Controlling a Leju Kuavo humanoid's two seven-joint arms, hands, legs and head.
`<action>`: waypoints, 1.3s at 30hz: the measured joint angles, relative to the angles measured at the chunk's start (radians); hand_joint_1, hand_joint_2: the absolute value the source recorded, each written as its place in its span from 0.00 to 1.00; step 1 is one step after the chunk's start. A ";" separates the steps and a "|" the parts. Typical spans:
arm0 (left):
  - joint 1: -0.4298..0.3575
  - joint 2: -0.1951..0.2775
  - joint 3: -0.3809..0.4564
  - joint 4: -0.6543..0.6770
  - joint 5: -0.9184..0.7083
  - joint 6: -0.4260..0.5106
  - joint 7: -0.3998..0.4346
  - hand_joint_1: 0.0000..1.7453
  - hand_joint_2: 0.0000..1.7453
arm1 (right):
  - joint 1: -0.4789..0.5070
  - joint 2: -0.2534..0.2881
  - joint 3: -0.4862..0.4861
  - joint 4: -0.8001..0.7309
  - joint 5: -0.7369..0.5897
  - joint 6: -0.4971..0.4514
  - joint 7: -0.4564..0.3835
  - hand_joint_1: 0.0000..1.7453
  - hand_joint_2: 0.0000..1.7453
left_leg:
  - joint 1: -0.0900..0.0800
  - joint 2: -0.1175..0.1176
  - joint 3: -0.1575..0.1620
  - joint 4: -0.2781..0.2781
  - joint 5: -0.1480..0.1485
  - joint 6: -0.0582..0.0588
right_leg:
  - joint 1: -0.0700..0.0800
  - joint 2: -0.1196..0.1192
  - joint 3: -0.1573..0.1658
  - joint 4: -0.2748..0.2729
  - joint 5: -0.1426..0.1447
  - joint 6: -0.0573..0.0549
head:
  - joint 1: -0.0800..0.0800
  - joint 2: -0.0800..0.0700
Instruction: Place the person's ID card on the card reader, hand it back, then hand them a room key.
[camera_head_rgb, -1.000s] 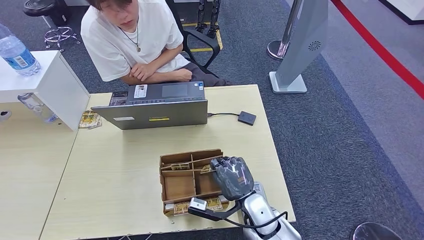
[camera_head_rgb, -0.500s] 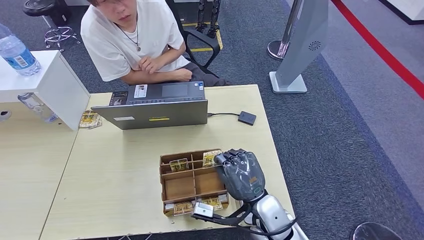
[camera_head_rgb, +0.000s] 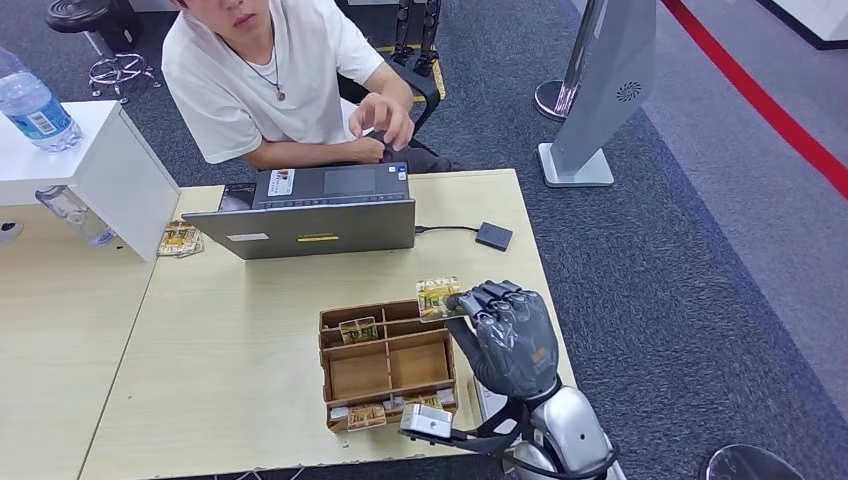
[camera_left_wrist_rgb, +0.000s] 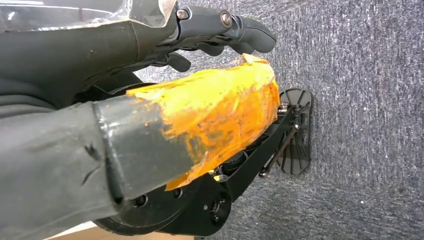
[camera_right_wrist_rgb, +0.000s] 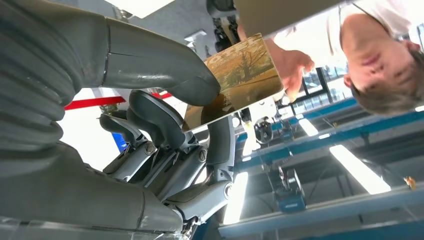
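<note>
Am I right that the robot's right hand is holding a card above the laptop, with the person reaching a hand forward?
Not quite: the right hand holds the card above the cardboard organiser, not the laptop, as the head view shows. The person's hand is indeed raised.

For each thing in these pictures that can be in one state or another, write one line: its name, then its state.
Right hand: raised above the table, pinching a card.
Card: held up off the box, picture side showing.
Cardboard box: open, cards in some compartments, others bare.
Laptop: open, facing the person.
Person's hand: lifted, fingers apart, holding nothing.
Water bottle: upright, cap out of frame.
Left hand: hanging over carpet, open and empty.
</note>
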 joint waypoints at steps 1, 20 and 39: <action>0.000 0.000 -0.004 0.001 0.000 0.000 0.000 0.00 0.00 | -0.002 0.009 -0.009 0.000 -0.003 0.000 -0.007 1.00 1.00 | 0.000 0.000 0.000 0.000 0.000 0.000 | 0.000 0.000 0.000 0.000 0.000 0.000 | 0.000 0.000; -0.001 0.001 -0.088 0.010 0.027 -0.003 0.012 0.00 0.00 | -0.164 0.045 -0.041 0.169 0.015 0.000 0.162 1.00 1.00 | 0.000 -0.001 0.000 0.000 0.000 0.000 | 0.000 0.000 0.000 0.000 0.000 0.000 | 0.000 0.000; -0.001 0.004 -0.179 0.021 0.064 -0.011 0.011 0.00 0.00 | -0.203 0.041 -0.010 0.255 -0.022 0.000 0.234 0.00 1.00 | 0.000 -0.001 -0.001 0.000 0.000 0.000 | 0.000 0.000 0.000 0.000 0.000 0.000 | 0.000 0.000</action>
